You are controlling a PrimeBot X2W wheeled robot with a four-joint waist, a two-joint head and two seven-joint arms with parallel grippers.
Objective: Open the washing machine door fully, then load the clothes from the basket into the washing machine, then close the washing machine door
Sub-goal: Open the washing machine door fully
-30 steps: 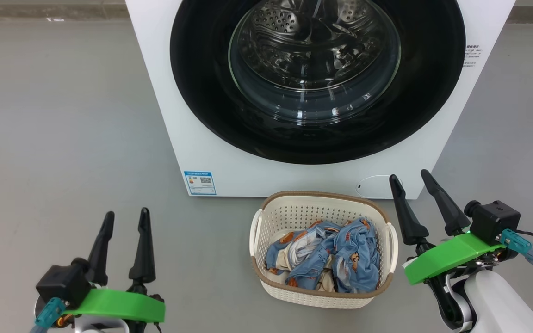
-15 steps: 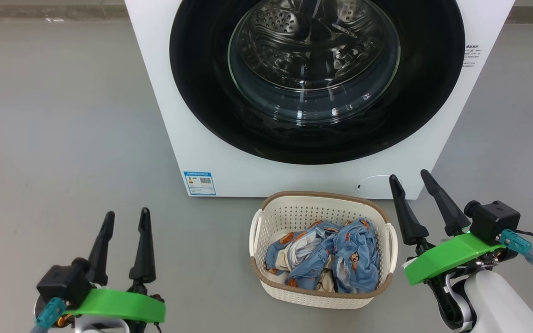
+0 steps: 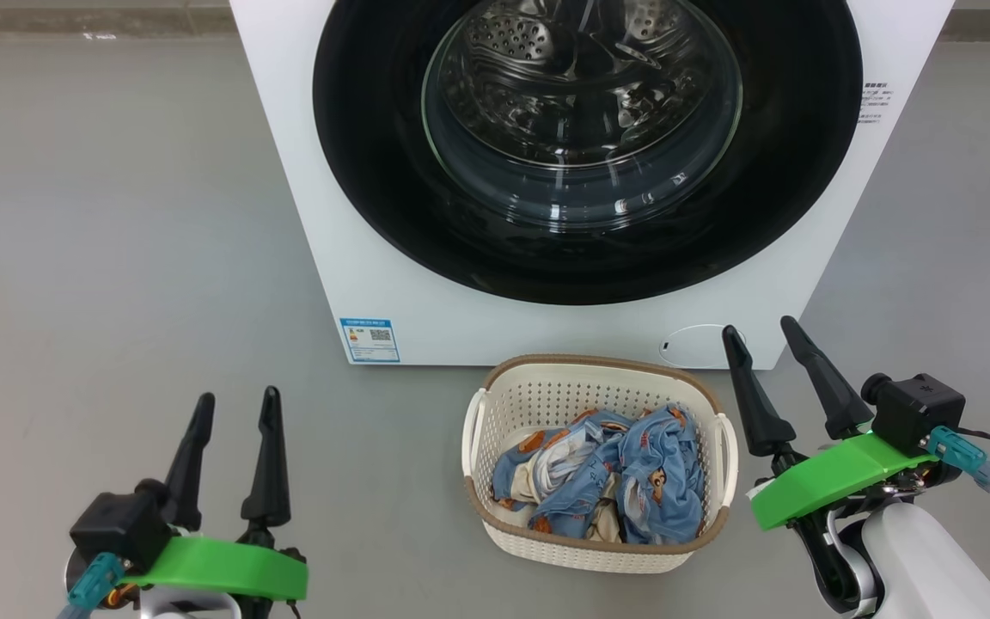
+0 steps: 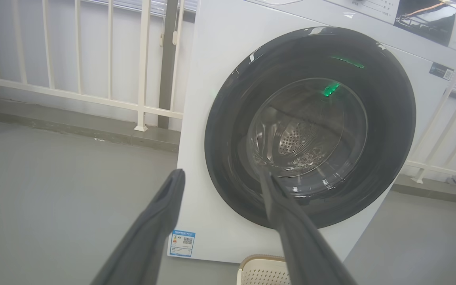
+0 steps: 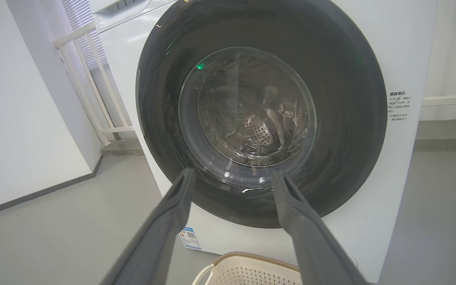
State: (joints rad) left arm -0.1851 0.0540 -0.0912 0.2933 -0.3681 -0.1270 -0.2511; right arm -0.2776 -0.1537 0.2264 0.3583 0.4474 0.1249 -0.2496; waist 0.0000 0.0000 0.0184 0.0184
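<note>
I log no change in 1 s: left gripper [image 3: 237, 395], right gripper [image 3: 759, 325] spread, empty, at 9 and 2 o'clock of cream perforated basket [image 3: 546, 362] holding blue bear-print clothes [image 3: 632, 473]; black-rimmed round glass door [image 3: 357, 172] at 12 o'clock, not yet opened.

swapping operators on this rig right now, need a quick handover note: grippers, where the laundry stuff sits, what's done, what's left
Left gripper: open, empty, low on the left over the floor.
Right gripper: open, empty, just right of the basket.
Door of the washing machine: shut.
Clothes: in the basket, which sits on the floor right in front of the machine.
Done: nothing yet.
Left: open the door fully, load the clothes, close the door.
</note>
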